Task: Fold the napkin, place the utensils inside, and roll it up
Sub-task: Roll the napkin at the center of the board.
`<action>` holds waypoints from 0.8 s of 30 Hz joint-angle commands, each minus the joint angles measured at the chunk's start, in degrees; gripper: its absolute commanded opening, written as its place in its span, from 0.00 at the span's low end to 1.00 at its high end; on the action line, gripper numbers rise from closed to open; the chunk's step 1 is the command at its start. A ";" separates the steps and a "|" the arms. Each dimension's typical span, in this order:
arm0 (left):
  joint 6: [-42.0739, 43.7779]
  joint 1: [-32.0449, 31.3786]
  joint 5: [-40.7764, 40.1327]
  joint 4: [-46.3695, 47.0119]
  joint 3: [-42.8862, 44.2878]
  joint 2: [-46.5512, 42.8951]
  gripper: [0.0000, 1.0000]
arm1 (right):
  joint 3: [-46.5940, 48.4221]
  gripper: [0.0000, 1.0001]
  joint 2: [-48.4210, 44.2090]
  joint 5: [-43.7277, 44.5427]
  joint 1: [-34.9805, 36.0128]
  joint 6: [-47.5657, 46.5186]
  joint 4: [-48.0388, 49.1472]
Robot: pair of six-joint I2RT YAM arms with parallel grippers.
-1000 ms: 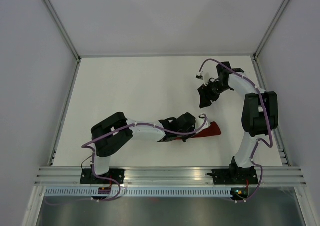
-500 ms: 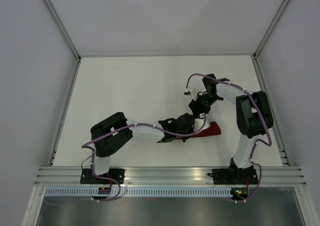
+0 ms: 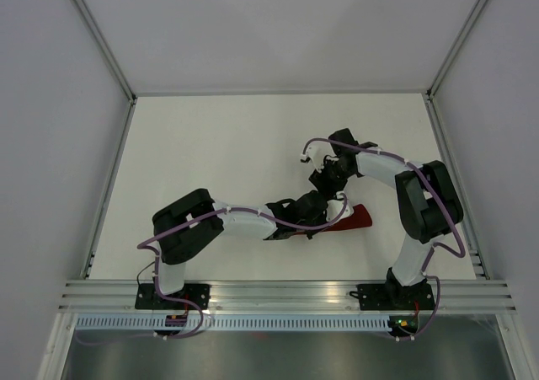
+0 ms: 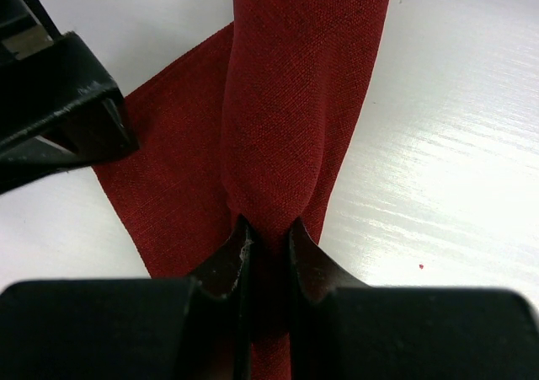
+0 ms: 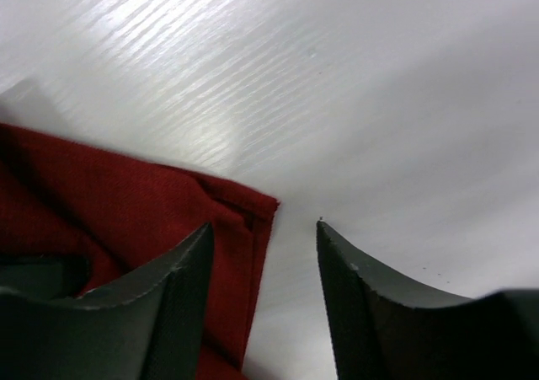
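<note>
The dark red napkin (image 3: 354, 217) lies rolled on the white table near the middle right. In the left wrist view its roll (image 4: 295, 102) runs away from my left gripper (image 4: 268, 232), which is shut on the roll's near end. A flat flap of cloth spreads to the left. My right gripper (image 3: 324, 182) is open just beyond the left gripper. In the right wrist view (image 5: 263, 228) its jaws straddle the napkin's hemmed corner (image 5: 244, 207), one finger over the cloth, the other over bare table. The utensils are hidden.
The white table (image 3: 210, 161) is fenced by an aluminium frame and grey walls. The right gripper's black finger (image 4: 59, 110) shows at the left of the left wrist view, close to the cloth flap.
My right arm has moved a short way in toward the left gripper and the napkin. The left arm and the napkin have stayed in place.
</note>
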 commanded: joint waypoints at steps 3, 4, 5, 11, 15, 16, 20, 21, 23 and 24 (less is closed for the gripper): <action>2.40 0.22 0.66 -2.45 -1.16 -0.31 0.02 | -3.88 0.51 3.44 6.79 0.97 2.00 1.95; 2.40 0.22 0.75 -2.45 -1.25 -0.40 0.02 | -4.06 0.45 3.53 6.88 1.32 2.00 1.94; 2.40 0.22 0.66 -2.54 -1.25 -0.31 0.02 | -4.32 0.44 3.62 6.97 1.50 1.92 1.86; 2.48 0.22 1.01 -2.63 -1.25 -0.40 0.02 | -5.03 0.26 4.14 6.97 2.47 1.21 0.54; 2.48 0.22 1.27 -2.63 -1.16 -0.22 0.02 | -4.50 0.27 4.06 6.88 2.73 0.69 -0.60; 2.57 0.22 1.45 -2.63 -1.16 -0.05 0.02 | -4.41 0.27 3.97 7.06 2.73 0.25 -1.13; 2.66 0.22 1.63 -2.45 -1.16 -0.05 0.02 | -4.50 0.27 4.32 7.76 2.82 -0.37 -1.48; 2.57 0.22 1.63 -2.45 -1.16 -0.05 0.02 | -4.59 0.22 4.41 7.85 2.91 -0.46 -1.57; 2.66 0.30 1.63 -2.28 -1.16 -0.40 0.02 | -4.59 0.17 5.02 7.94 2.82 -0.37 -1.48; 2.66 0.22 2.93 -2.19 -1.25 -0.49 0.02 | -4.42 0.08 5.29 8.02 2.91 -0.11 -1.57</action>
